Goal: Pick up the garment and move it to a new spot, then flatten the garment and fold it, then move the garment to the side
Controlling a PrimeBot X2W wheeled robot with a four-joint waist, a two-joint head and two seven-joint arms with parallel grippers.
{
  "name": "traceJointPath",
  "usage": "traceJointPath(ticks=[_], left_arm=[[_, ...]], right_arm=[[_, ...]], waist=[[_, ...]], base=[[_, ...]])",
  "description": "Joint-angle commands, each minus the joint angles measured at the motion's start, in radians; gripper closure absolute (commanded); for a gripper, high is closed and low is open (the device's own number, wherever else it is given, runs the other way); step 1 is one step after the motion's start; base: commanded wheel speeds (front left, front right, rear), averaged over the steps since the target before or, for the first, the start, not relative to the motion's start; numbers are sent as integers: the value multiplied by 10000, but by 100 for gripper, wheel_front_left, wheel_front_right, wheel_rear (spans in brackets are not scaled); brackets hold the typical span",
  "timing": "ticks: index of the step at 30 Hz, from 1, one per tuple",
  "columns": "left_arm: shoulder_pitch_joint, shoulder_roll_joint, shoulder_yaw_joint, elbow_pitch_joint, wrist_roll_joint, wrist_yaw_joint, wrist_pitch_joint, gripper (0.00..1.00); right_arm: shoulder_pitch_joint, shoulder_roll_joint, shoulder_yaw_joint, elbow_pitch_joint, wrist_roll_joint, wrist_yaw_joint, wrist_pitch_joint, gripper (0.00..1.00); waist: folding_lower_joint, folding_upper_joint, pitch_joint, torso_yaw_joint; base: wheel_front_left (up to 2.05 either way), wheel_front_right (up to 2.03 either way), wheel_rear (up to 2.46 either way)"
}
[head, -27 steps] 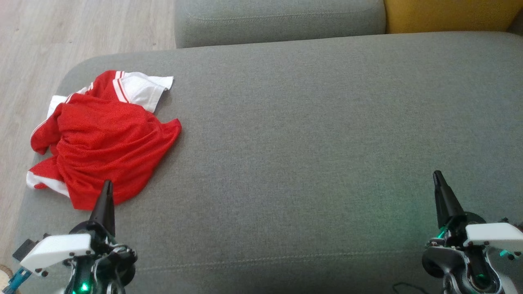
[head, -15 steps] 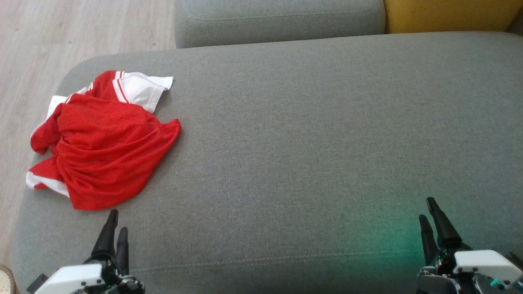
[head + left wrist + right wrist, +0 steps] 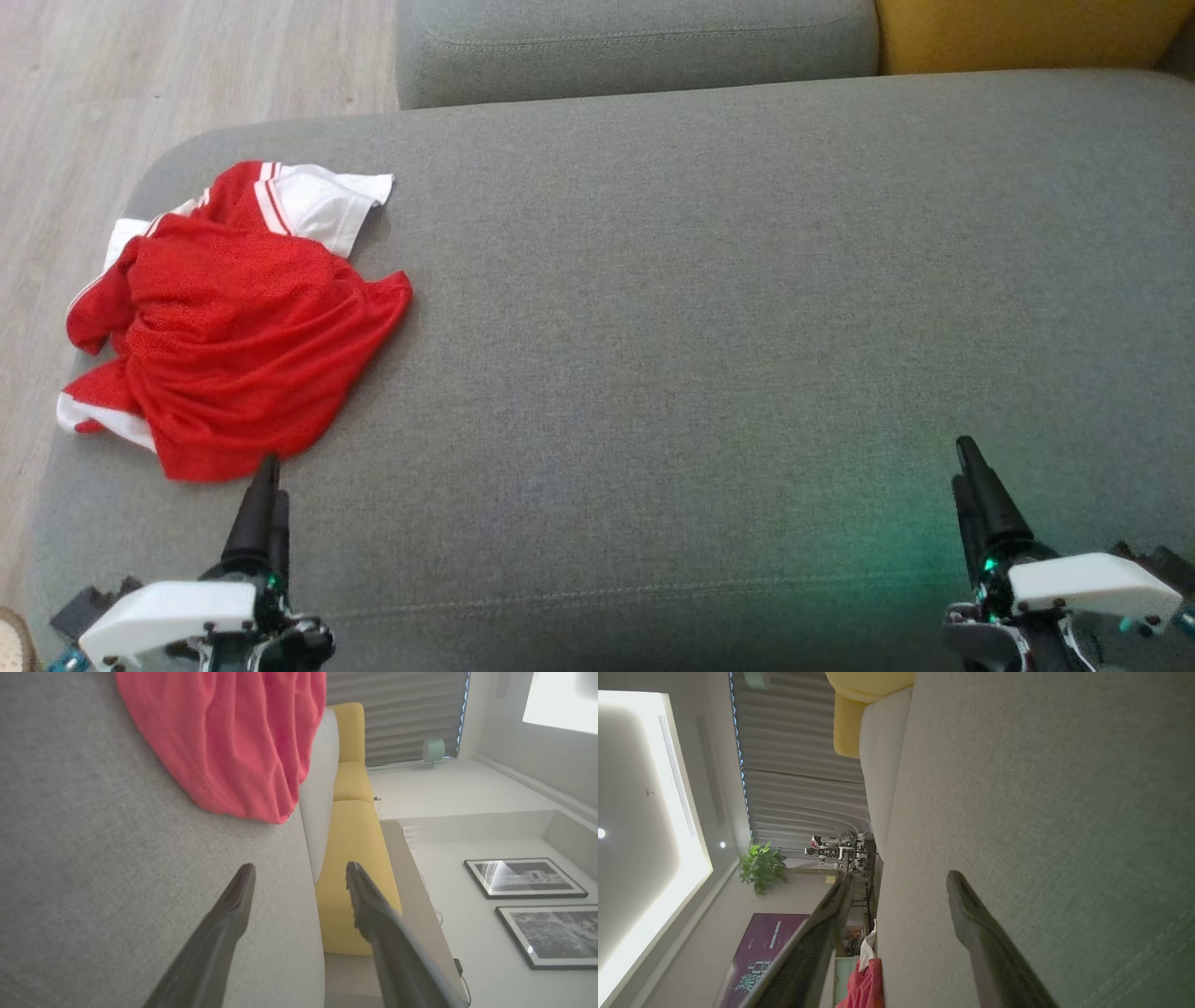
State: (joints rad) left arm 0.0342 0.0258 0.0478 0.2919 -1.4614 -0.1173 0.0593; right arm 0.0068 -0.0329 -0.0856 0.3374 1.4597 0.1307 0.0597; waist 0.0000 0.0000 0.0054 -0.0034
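Note:
The garment (image 3: 224, 327), a red jersey with white sleeves and trim, lies crumpled on the left end of the grey sofa seat (image 3: 672, 327). My left gripper (image 3: 271, 485) stands just below its near hem, turned on its side, open and empty. In the left wrist view the two spread fingers (image 3: 233, 914) hover over grey fabric with the red garment (image 3: 233, 742) ahead. My right gripper (image 3: 966, 471) is at the lower right, far from the garment, open and empty. Its wrist view has its fingers (image 3: 971, 924) apart above the seat and the garment (image 3: 864, 987) far off.
A grey back cushion (image 3: 635, 42) and a yellow cushion (image 3: 1027, 33) line the far side. Wooden floor (image 3: 140, 84) lies beyond the sofa's left end. The wide middle of the seat is bare grey fabric.
Both grippers dropped back toward the bottom edge, then came forward a little. The left tips now stand at the garment's near hem. The garment has not moved.

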Motion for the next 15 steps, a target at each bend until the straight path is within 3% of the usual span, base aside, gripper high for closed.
traceJointPath(ticks=[1, 7, 15], left_arm=[[-482, 94, 116, -498, 389, -42, -112, 0], [-460, 108, -195, -871, 1799, 177, -288, 0], [-492, 395, -762, -1225, 3128, 980, -523, 0]], right_arm=[[-487, -45, 114, -427, -410, 2, -97, 0], [-470, -52, 258, -718, -1679, 2, -274, 0], [-434, -62, 462, -1041, -2839, 1, -510, 0]], waist=[[0, 0, 5, -1], [0, 0, 13, -19], [0, 0, -7, -80]], base=[[0, 0, 0], [0, 0, 0], [0, 0, 0]])
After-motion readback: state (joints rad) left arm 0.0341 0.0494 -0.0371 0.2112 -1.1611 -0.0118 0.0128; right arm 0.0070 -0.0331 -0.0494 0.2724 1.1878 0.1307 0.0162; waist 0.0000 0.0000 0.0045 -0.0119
